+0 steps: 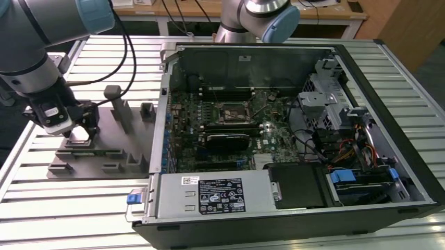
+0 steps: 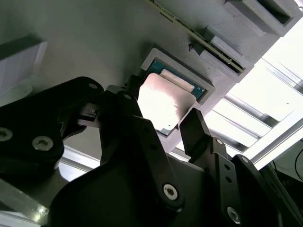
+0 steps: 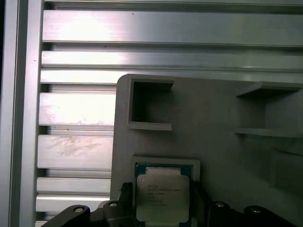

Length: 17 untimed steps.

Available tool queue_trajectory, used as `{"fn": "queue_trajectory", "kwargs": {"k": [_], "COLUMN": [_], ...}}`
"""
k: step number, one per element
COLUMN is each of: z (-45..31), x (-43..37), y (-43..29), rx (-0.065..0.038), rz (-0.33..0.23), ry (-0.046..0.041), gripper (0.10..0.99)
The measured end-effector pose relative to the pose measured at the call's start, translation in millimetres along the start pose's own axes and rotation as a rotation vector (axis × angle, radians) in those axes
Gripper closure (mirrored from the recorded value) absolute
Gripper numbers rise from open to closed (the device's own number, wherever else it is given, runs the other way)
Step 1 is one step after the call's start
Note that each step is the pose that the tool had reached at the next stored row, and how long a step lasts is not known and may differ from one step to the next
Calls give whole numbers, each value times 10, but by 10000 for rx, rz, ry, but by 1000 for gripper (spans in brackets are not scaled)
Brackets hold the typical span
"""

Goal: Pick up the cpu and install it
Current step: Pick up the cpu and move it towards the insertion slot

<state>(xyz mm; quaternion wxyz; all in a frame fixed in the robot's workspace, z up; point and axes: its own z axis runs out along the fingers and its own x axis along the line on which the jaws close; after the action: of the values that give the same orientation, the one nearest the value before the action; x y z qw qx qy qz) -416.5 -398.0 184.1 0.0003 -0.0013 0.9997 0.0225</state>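
Observation:
The cpu [image 3: 162, 198] is a small square chip with a shiny metal top [image 2: 163, 101]. It lies in a shallow pocket of the grey fixture tray [image 1: 118, 156] at the exterior view's left. My gripper [image 1: 80, 136] is down on that pocket. Its black fingers [image 2: 196, 127] stand open at two opposite edges of the chip, which is level with the pocket. The square black-framed socket [image 1: 230, 112] sits in the middle of the motherboard inside the open computer case [image 1: 292, 135], well to the exterior view's right of the gripper.
Upright grey posts [image 1: 116, 107] rise from the tray close behind the gripper. A ribbed metal table [image 3: 75, 109] carries the tray and the case. A second robot arm [image 1: 268, 15] stands behind the case. Cables and drive bays fill the case's right side.

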Motion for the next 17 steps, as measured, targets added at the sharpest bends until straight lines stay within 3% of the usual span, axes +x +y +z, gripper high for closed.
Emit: {"fn": "queue_trajectory", "kwargs": {"k": [4,17], "z": [0,9], "x": [29,51], "y": [0,2], "rx": [2,2], "rz": [-4,-5], "ry": [-94,-114], "gripper": [478,478]}}
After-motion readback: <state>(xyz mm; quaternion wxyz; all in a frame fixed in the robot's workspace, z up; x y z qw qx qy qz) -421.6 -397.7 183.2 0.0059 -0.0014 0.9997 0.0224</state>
